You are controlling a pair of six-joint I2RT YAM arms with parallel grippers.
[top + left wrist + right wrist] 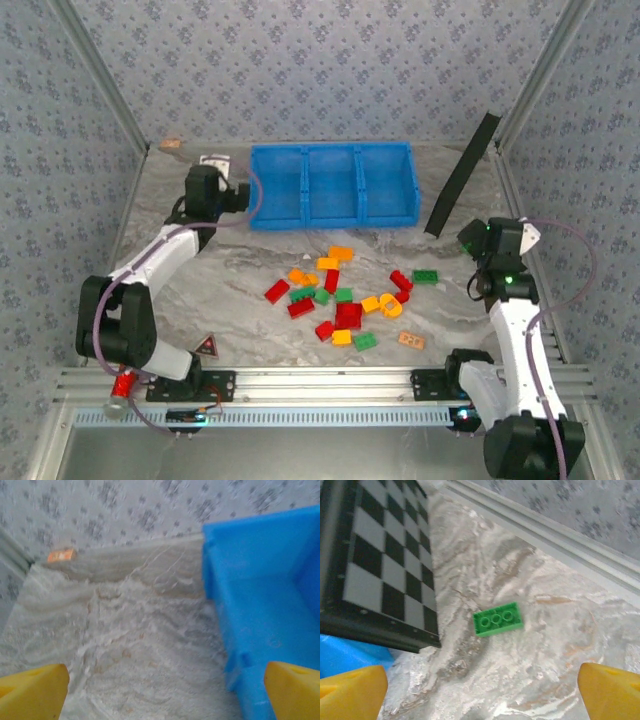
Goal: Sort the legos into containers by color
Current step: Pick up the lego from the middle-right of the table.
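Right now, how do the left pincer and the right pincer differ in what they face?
The left pincer faces the left wall of the bright blue plastic tray; the right pincer faces a green oblong plastic brick. Bare marbled table lies under the left pincer; a black checkered board flanks the right pincer. Both are open and empty.

Bare marble table (125,650) lies clear between the spread fingers (35,692) of the left gripper (162,695); the wall of the blue tray (215,580) rises just ahead of its right-hand finger. Between the wide-set fingers (610,692) of the right gripper (480,692), one green brick (498,619) sits on open table, a checkered board (385,565) bars the way ahead of the left-hand finger, and a frame rail (545,535) closes the far side.
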